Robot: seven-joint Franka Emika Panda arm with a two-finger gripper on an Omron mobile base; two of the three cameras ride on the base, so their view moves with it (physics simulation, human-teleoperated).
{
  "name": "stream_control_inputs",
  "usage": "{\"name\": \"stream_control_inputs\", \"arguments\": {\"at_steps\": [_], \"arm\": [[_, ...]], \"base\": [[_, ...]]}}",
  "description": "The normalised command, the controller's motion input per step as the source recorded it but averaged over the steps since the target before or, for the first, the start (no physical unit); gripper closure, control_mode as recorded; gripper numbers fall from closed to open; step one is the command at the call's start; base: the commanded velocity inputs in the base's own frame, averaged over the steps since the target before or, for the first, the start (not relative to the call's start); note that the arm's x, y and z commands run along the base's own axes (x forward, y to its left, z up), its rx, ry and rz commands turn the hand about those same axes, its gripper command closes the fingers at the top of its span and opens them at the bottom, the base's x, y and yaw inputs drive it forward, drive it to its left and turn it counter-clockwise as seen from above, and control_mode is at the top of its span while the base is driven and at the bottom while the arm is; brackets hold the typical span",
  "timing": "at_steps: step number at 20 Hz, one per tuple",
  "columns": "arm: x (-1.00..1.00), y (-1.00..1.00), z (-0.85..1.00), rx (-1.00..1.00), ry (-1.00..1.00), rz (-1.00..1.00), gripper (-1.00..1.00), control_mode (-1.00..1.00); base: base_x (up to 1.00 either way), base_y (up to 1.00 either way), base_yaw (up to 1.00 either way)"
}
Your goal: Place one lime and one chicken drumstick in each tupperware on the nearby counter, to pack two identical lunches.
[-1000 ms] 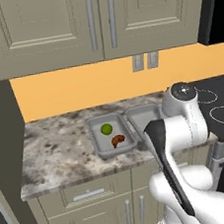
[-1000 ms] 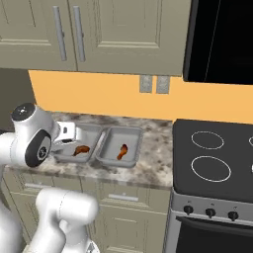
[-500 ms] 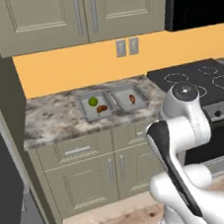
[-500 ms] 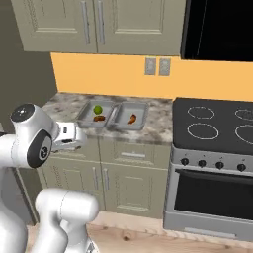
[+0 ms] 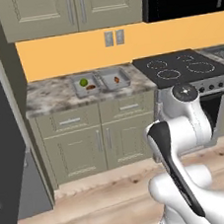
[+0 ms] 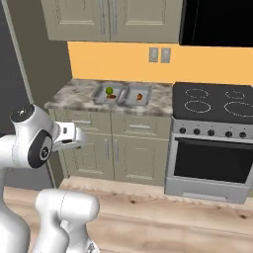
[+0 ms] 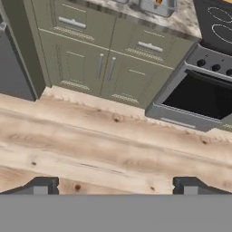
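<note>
While the dark two-finger gripper (image 7: 115, 186) hangs spread and empty | two grey rimmed tupperware trays (image 5: 101, 81) sit far on the speckled stone counter (image 5: 49, 94) | left tray has round green lime (image 5: 83, 81) plus brown drumstick (image 5: 90, 87), right only drumstick (image 5: 116, 79) | next, I think: fetch another lime.

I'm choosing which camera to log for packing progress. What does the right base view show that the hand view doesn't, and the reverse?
Right base view: the whole counter, where the left tupperware holds a lime and a drumstick, while the right tupperware holds another drumstick and no lime; also the wall outlets.

Hand view: the gripper, fingertips wide apart with nothing between.

Shared: the beige cabinets, the oven door, the stovetop, and a tupperware corner at the hand view's top edge.
</note>
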Motion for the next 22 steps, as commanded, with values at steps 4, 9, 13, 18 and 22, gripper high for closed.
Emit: {"name": "stream_control_inputs", "arguments": {"at_steps": [4,9,13,18,22], "arm": [[0.0,0.0,0.0,0.0,0.0,0.0,-1.0,1.0],[0.0,0.0,0.0,0.0,0.0,0.0,-1.0,1.0],[0.0,0.0,0.0,0.0,0.0,0.0,-1.0,1.0],[0.0,0.0,0.0,0.0,0.0,0.0,-1.0,1.0],[0.0,0.0,0.0,0.0,0.0,0.0,-1.0,1.0]], "base": [[-1.0,0.08,0.0],[-1.0,0.36,0.0],[-1.0,0.5,0.0],[-0.79,0.87,0.01],[-0.45,1.0,0.17]]}}
